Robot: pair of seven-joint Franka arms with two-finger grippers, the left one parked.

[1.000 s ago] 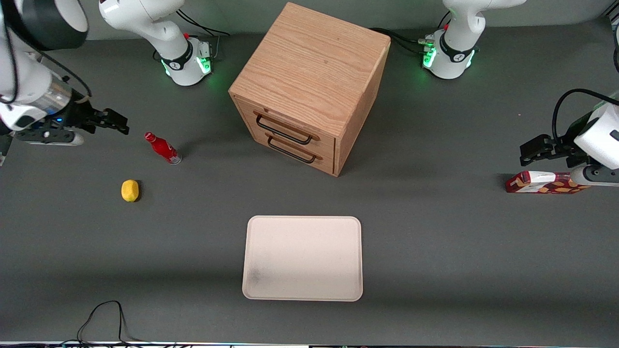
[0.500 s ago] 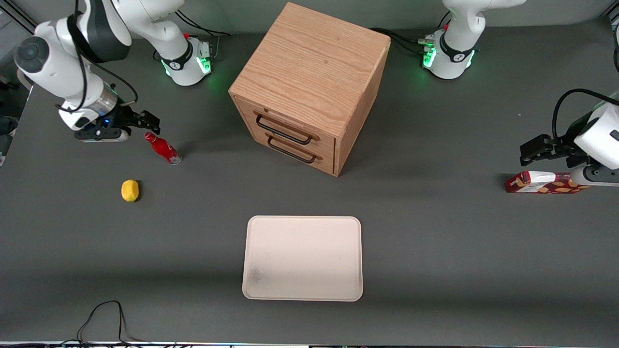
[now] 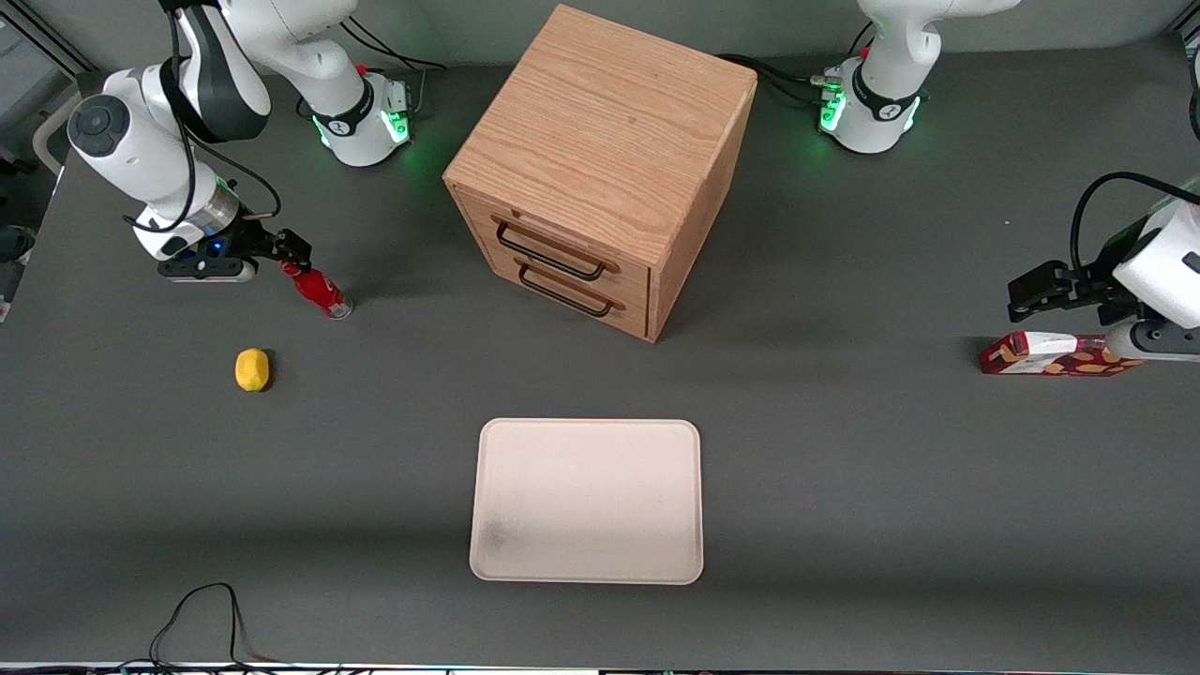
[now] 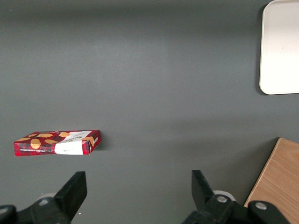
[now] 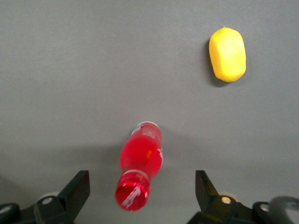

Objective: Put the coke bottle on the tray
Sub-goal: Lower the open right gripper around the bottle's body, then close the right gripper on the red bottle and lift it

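**Q:** Moved since the earlier frames?
**A:** Shifted in from the working arm's end of the table: gripper (image 3: 292,246), now poised directly over the cap of the coke bottle (image 3: 319,291). Unchanged: bottle, lemon (image 3: 251,369), tray (image 3: 587,501).

**Q:** Gripper state?
**A:** Spread wide. Fingers (image 5: 77,189) hovering above the coke bottle (image 5: 138,170), apart from it, nothing pinched.

**Q:** Location of task items?
**A:** Bottle upright on the table, near the working arm's end, farther from the front camera than the lemon (image 5: 227,54). Tray near the table's front edge, about midway along it, nearer the camera than the wooden drawer cabinet (image 3: 600,169), well apart from the bottle. Nothing on the tray.

**Q:** Progress?
**A:** Early. Approach and alignment judged done. Outstanding: descend around the bottle, close, lift, carry to the tray, set down, release.

**Q:** Caution?
**A:** Slim, upright body; likely to tip if struck off-centre during descent.
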